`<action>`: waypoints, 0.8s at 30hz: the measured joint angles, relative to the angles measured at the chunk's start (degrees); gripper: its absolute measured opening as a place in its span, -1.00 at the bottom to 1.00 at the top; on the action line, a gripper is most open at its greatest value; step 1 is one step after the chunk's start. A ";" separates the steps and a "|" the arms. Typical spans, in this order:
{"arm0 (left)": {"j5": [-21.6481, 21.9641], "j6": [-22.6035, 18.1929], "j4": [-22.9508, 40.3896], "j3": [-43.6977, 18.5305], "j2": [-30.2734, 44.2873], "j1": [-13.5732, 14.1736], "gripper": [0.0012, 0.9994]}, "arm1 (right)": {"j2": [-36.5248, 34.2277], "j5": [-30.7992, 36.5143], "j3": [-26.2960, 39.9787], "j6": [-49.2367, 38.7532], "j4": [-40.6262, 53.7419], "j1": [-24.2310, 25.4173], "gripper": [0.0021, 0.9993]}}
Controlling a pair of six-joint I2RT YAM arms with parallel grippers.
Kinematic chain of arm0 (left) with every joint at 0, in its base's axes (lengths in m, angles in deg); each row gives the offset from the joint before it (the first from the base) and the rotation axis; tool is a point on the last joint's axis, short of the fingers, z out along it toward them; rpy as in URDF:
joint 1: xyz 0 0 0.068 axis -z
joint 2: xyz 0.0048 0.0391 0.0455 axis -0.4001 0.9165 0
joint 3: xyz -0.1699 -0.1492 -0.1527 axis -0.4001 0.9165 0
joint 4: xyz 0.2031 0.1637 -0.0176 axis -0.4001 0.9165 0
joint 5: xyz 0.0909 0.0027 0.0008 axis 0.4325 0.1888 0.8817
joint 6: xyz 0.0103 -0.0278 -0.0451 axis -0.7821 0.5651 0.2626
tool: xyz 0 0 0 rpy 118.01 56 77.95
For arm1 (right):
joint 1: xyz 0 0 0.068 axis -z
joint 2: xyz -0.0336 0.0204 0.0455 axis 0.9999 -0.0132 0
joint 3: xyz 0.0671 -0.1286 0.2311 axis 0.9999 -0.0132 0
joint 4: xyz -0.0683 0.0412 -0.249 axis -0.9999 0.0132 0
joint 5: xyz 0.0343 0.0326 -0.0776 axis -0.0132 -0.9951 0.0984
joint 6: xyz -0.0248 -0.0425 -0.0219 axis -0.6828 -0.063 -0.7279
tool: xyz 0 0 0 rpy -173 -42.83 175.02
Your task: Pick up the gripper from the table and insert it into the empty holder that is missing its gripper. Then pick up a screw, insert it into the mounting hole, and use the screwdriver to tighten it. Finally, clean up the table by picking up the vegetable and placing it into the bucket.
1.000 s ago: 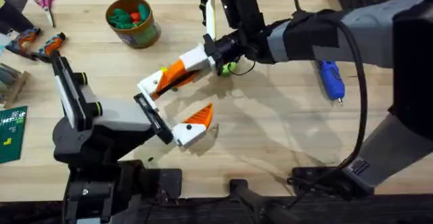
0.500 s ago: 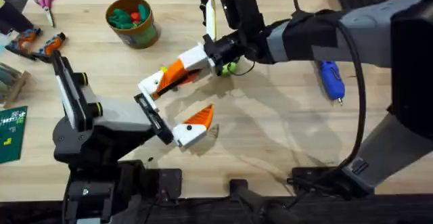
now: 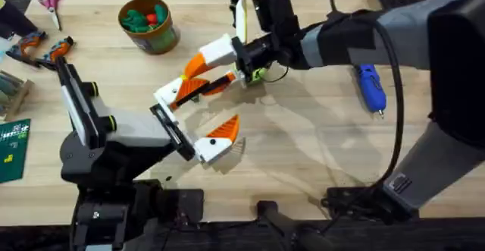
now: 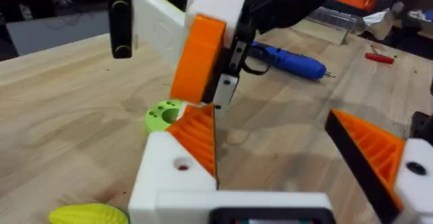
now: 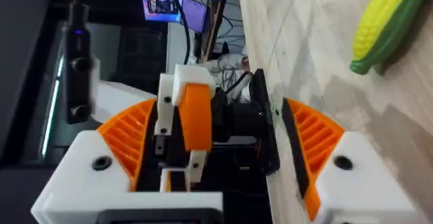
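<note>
Spreading apart since a second ago, your right gripper (image 5: pixel 218 109) now stands with its fingers open, the upper one swung up toward the bucket (image 3: pixel 149 23), where before the pair looked closed together. The left gripper (image 4: pixel 270 119) sits open too, its two fingers wide apart above the table (image 3: pixel 318 152).

Between your right fingers lies the orange pad (image 3: pixel 191 86) of the left arm's upper finger. It looks placed, though you cannot tell from these views whether it is pushed fully home.

Expect the pad to be light, stiff plastic, ribbed on one face and smooth on the sides. It will not bend, but it could slip or tip out if nudged. If you must reseat it, take it by the flat sides near the thick end and leave the dark end free to slide in.

The screwdriver (image 3: pixel 370 88) waits well apart on the right. The vegetable (image 4: pixel 88 215) lies on the wood near the left gripper, with a green ring (image 4: pixel 162 116) beyond it.
</note>
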 joint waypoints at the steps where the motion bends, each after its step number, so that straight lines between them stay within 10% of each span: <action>1: 0.35 -0.02 -0.05 0.00 0.00 0.00 0.97 | -0.02 -0.45 -0.02 0.02 -0.04 0.63 0.98; 17: 2.64 -0.17 -0.28 0.00 0.00 0.00 0.97 | -0.02 4.82 0.30 -9.12 0.48 13.07 0.99; 24: 2.64 -0.17 -0.28 0.00 0.00 0.00 0.97 | 0.01 16.17 7.40 -20.60 19.71 16.95 0.98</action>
